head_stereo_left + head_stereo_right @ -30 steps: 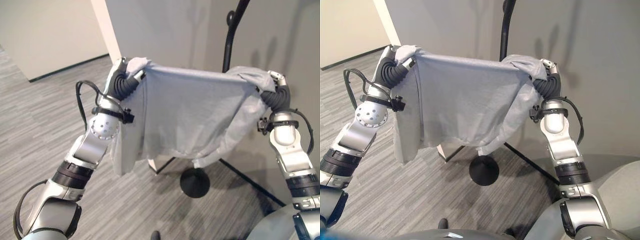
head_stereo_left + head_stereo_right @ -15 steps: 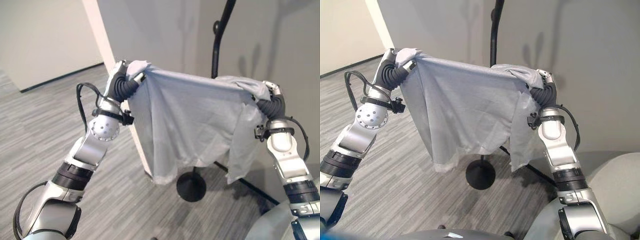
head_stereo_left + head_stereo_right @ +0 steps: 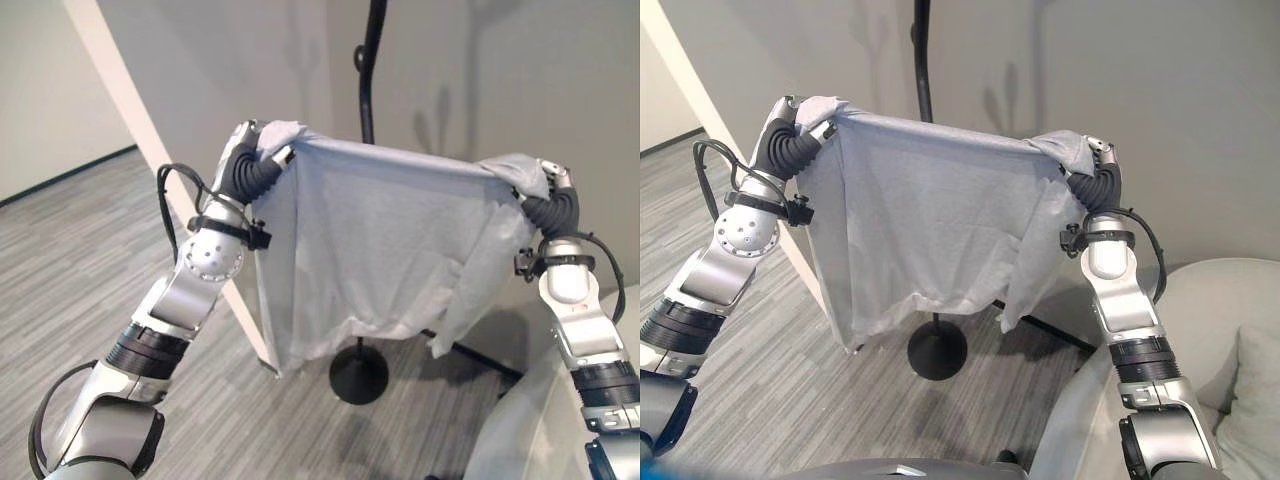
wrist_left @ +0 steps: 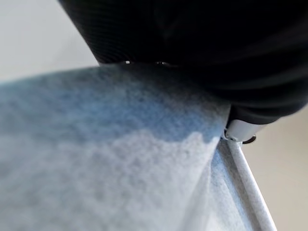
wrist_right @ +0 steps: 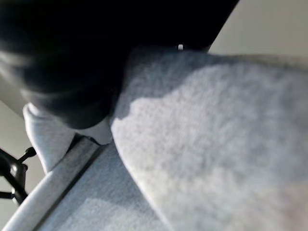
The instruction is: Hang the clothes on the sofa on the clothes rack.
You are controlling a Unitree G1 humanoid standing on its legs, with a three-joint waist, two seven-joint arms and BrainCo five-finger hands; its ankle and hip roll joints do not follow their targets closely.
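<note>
Grey wall behind, black rack (image 3: 369, 70) standing just beyond shirt (image 3: 380, 250), stretched crosswise between left hand (image 3: 248, 150) and right hand (image 3: 553, 185); both clenched on its corners.

Garment (image 3: 380, 250): soft matt grey cloth. Rack pole (image 3: 368, 70): smooth black metal. Floor (image 3: 80, 250): grey carpet-like, striped.

The view swings toward the clothes rack (image 3: 368, 70), so its black pole now rises above the middle of the stretched grey shirt (image 3: 375, 250) rather than near the right hand (image 3: 553, 180), and its round base (image 3: 359, 375) sits below the shirt's hem. A sofa (image 3: 1200, 330) comes into sight right of the rack. The shirt's lower edge swings, its corner now hanging right of the base.
</note>
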